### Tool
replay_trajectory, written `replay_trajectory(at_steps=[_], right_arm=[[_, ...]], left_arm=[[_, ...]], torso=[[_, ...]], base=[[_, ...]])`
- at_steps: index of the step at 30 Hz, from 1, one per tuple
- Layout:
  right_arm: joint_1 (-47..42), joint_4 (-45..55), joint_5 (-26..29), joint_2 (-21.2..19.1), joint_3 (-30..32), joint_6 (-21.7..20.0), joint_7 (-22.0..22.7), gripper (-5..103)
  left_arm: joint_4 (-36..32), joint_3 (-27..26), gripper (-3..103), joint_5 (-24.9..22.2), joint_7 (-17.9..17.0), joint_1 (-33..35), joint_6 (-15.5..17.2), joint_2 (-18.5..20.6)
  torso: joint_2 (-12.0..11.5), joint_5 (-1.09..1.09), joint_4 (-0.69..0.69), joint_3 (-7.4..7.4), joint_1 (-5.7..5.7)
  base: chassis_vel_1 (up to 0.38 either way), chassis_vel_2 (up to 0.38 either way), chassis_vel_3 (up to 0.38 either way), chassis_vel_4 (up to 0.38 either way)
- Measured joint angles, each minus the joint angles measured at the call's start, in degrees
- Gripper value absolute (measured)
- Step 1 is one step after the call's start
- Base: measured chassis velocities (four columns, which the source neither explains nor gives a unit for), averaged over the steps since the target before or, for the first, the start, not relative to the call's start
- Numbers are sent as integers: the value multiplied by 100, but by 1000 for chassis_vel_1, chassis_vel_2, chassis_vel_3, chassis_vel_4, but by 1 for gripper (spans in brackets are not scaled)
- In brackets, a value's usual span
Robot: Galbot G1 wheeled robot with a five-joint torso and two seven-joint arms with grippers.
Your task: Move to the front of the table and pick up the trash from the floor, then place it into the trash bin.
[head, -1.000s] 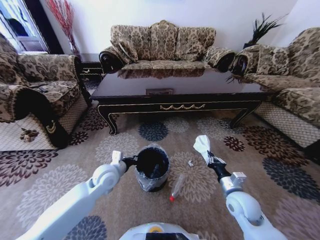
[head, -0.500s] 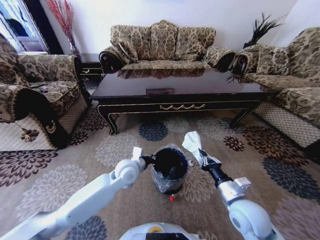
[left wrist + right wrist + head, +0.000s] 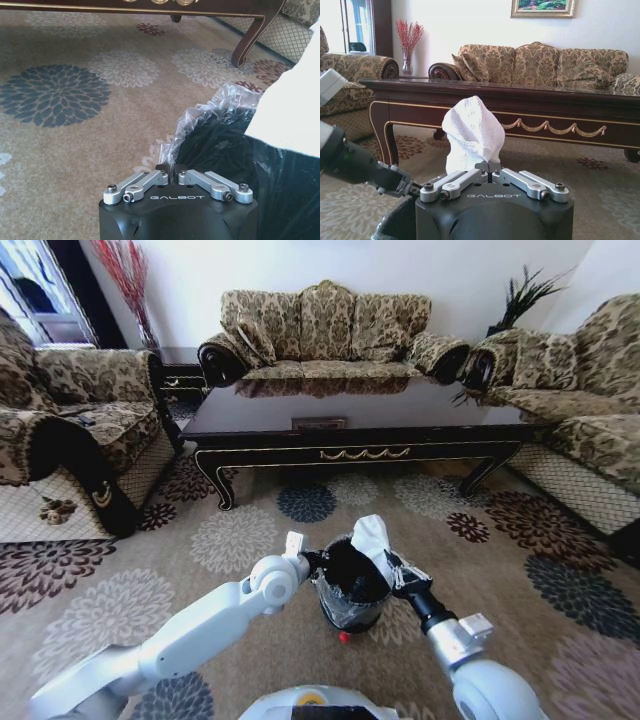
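Note:
The black trash bin [image 3: 350, 590] with its shiny bag liner [image 3: 210, 115] stands on the flowered carpet floor [image 3: 235, 540] in front of the dark table [image 3: 360, 410]. My left gripper [image 3: 318, 562] is shut on the bin's rim, its fingers pinching the liner edge [image 3: 172, 172]. My right gripper [image 3: 388, 566] is shut on the crumpled white paper [image 3: 371, 537], holding it over the bin's mouth. The same paper [image 3: 472, 132] sticks up from its closed fingers, and its edge [image 3: 290, 110] hangs above the bin. A red bottle cap [image 3: 343, 637] peeks out below the bin; the bottle's body is hidden.
A patterned sofa [image 3: 330, 330] stands behind the table, an armchair [image 3: 70, 420] to the left and another sofa [image 3: 590, 410] to the right. The table's curved legs [image 3: 222, 485] stand at its front corners. Open carpet lies on both sides of the bin.
My left arm has shifted the bin to the right, covering the bottle. My right gripper has moved left and up with the paper, from beside the bin to above its opening.

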Motion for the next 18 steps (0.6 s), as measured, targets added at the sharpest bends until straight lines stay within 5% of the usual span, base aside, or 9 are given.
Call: replay_trajectory(at_steps=[3,7,12,18], right_arm=[[-38,-93,-151,48,-54,45,-2,-2],[-3,-198,-220,132,-128,64,13,20],[61,-299,-201,193,-119,55,57,30],[103,-307,-158,147,-120,-5,77,57]], left_arm=[[-50,9,3,-9,-31,8,14,-22],[-117,35,3,-21,-41,23,26,2],[-183,-30,3,-25,-41,85,34,33],[-261,-188,3,-39,-26,191,56,137]], torso=[[0,1,0,0,-1],[0,0,0,0,-1],[0,1,0,0,-1],[0,0,0,0,-1]], base=[[0,0,0,0],[0,0,0,0],[0,0,0,0],[0,0,0,0]])
